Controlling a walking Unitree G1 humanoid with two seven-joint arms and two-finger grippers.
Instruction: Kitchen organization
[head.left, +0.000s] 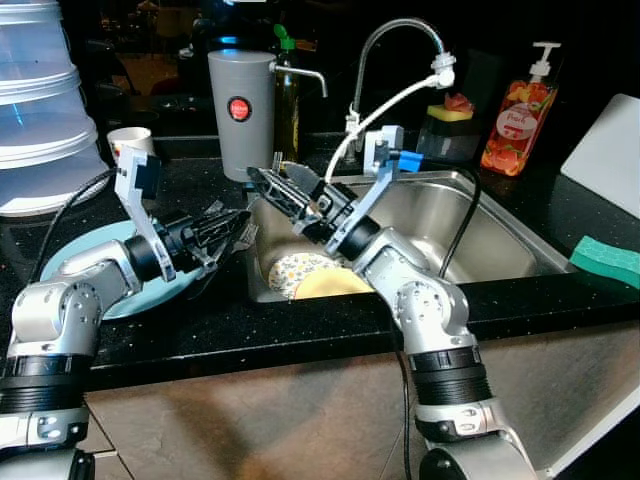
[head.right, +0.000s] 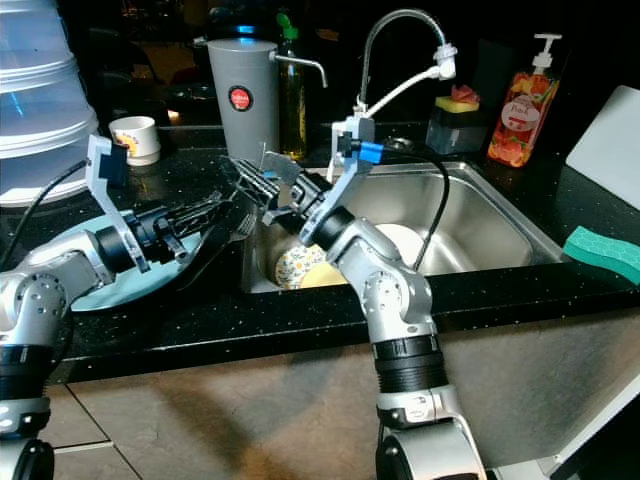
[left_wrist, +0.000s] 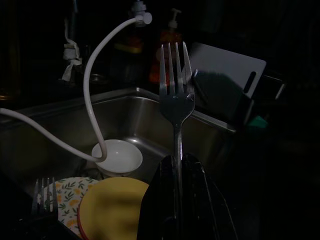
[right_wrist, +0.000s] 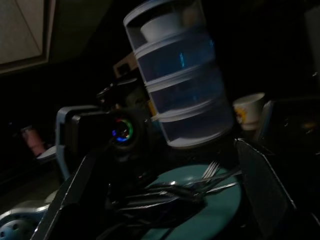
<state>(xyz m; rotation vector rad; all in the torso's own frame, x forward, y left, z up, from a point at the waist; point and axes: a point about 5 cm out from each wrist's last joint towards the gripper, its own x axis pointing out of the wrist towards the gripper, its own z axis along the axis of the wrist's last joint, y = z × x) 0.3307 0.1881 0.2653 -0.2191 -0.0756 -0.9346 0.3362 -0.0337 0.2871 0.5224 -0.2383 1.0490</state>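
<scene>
Steel tines catch the light where the silver metal fork (left_wrist: 176, 97) stands clamped between the closed fingers of the left gripper (head.left: 222, 230), held out over the left edge of the stainless steel sink (head.left: 500, 235), just above the black speckled desk (head.left: 250, 325) and the round pale teal plate (head.left: 110, 265) beside the basin. The right gripper (head.left: 272, 185) faces it from the sink side with its fingers spread and nothing between them, close to the fork's tines, so this looks like a hand-over. To do it well, the right gripper should close on the bare stretch of handle below the tines, squarely across it, before the left lets go, since a thin smooth handle can swivel or slip. Below, in the sink, lie a yellow plate (left_wrist: 112, 207), a floral-patterned plate (left_wrist: 67, 197) and a small white bowl (left_wrist: 117, 156), with the white spray hose (left_wrist: 92, 100) drooping in; a dropped fork would land among them.
</scene>
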